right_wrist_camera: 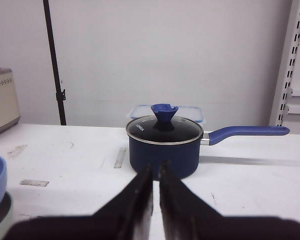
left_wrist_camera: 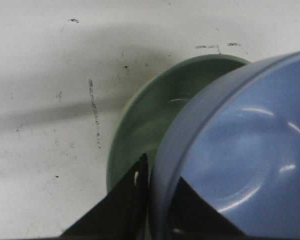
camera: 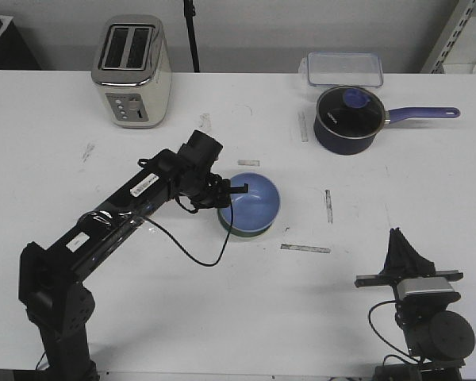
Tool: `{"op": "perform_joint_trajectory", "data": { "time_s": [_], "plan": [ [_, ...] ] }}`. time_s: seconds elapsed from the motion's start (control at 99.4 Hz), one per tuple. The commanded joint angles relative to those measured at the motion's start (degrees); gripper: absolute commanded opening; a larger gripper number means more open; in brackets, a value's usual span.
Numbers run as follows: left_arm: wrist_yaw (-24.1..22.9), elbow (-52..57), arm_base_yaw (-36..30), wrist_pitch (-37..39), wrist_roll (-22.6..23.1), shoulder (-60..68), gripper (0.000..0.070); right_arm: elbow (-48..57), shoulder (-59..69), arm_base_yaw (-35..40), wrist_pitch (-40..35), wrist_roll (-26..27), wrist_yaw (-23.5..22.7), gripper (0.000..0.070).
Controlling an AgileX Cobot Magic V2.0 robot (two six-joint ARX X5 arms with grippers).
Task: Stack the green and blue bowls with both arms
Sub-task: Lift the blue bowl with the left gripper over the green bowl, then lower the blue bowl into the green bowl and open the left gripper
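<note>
The blue bowl [camera: 252, 202] lies over the green bowl [camera: 244, 232], and only a dark sliver of green shows under its near edge. My left gripper [camera: 227, 193] is shut on the blue bowl's left rim. In the left wrist view the blue bowl [left_wrist_camera: 240, 150] rim passes between the two fingers [left_wrist_camera: 132, 202] of the left gripper [left_wrist_camera: 160, 187], and the green bowl [left_wrist_camera: 155, 110] shows beneath, offset to one side. My right gripper [camera: 400, 248] is raised above the table at the front right, far from both bowls. In its own view the right gripper [right_wrist_camera: 156, 172] is shut and holds nothing.
A dark navy saucepan [camera: 347, 119] with a lid and purple handle stands at the back right. A clear lidded container [camera: 343, 68] sits behind it. A cream toaster [camera: 132, 71] stands at the back left. Tape strips [camera: 305, 248] mark the table.
</note>
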Motion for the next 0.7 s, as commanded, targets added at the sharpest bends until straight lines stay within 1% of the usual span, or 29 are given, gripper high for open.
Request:
{"op": "perform_joint_trajectory", "data": {
  "time_s": [0.0, 0.594, 0.654, 0.694],
  "plan": [
    [0.1, 1.6, -0.5, 0.3, -0.1, 0.9, 0.0001, 0.2, -0.1, 0.1, 0.9, 0.9, 0.2, 0.0015],
    [-0.5, 1.6, -0.8, -0.1, 0.5, 2.7, 0.0005, 0.2, -0.1, 0.1, 0.9, 0.9, 0.1, 0.0015],
    [-0.5, 1.6, -0.8, -0.4, 0.3, 2.7, 0.0033, 0.2, -0.1, 0.1, 0.9, 0.9, 0.2, 0.0015],
    [-0.5, 1.6, -0.8, -0.7, 0.3, 2.7, 0.0079, 0.2, -0.1, 0.1, 0.9, 0.9, 0.1, 0.0015]
  ]
}}
